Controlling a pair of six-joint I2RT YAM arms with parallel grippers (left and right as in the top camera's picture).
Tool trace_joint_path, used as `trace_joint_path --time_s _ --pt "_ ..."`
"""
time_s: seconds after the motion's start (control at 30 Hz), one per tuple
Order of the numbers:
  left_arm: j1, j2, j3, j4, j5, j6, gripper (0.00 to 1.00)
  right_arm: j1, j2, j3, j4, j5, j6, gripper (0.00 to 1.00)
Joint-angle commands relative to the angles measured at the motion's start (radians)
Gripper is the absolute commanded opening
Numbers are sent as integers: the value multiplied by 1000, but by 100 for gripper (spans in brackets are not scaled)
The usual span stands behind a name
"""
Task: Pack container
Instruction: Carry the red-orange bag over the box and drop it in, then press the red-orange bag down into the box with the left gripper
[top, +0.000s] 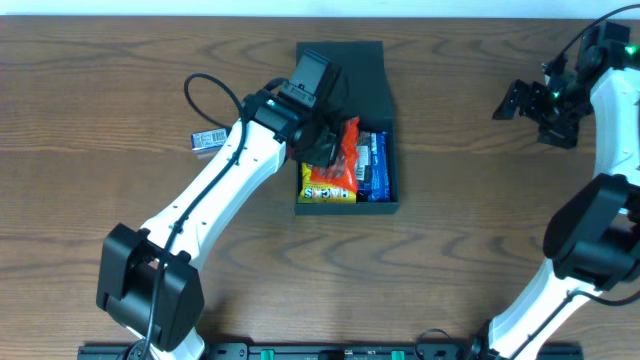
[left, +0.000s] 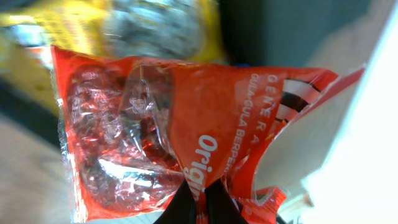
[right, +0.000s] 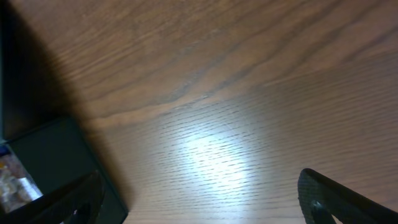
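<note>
We see the container (top: 350, 75) in the middle of the worktop (top: 100, 80), with its lid flap (top: 340, 60) folded open to the far side. The left end effector (top: 322, 150) stands over the left part of the open container and is closed on a red packet (top: 348, 150), which it holds up above a yellow packet (top: 330, 190) that lies inside beside a blue packet (top: 372, 165). The right end effector (top: 520, 100) hangs over the bare worktop, well apart from the container, with its jaws wide apart and nothing between them. A small pale tag (top: 210, 140) lies on the worktop, left of the left arm.

The left wrist view shows what the overhead view hides. The dark fingers (left: 186, 208) of the left end effector (left: 198, 202) pinch the lower edge of the red packet (left: 155, 124), and the yellow packet (left: 155, 25) lies blurred behind it. The right wrist view shows only the worktop (right: 217, 93), one corner of the container (right: 56, 155) at the lower left, and the right end effector (right: 199, 186) spread wide.

On the red packet we read "Origi" in white and the words "GULA-GULA". The print on the yellow packet is too small to read with certainty.
</note>
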Motion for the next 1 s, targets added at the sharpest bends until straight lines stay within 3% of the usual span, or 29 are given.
trace_joint_path --time_s 0.0,0.37,0.4,0.5,0.53,0.73,0.83,0.87,0.97 --pt "-10 -10 21 -77 -89 -148 6 -3 3 17 -1 -41 12 99" --pt "-45 -4 20 -78 -182 -164 6 -3 3 17 -9 -41 12 99" --pt "-45 -3 20 -73 -181 -163 9 -3 3 17 -10 -41 11 99" --pt "-45 -3 20 -59 -181 -119 85 -3 3 17 -15 -40 11 99" --pt "-45 -3 20 -56 -182 -103 96 -3 3 17 -16 -40 11 99" --pt "-44 -3 20 -41 -182 -59 96 -3 3 17 -16 -40 11 99" --pt "-44 -3 20 32 -182 67 95 -3 3 17 -16 -40 11 99" --pt "-44 -3 20 58 -185 114 100 -3 3 17 -16 -40 8 99" --pt "-44 -3 20 130 -219 329 57 -3 3 17 -15 -40 7 99"
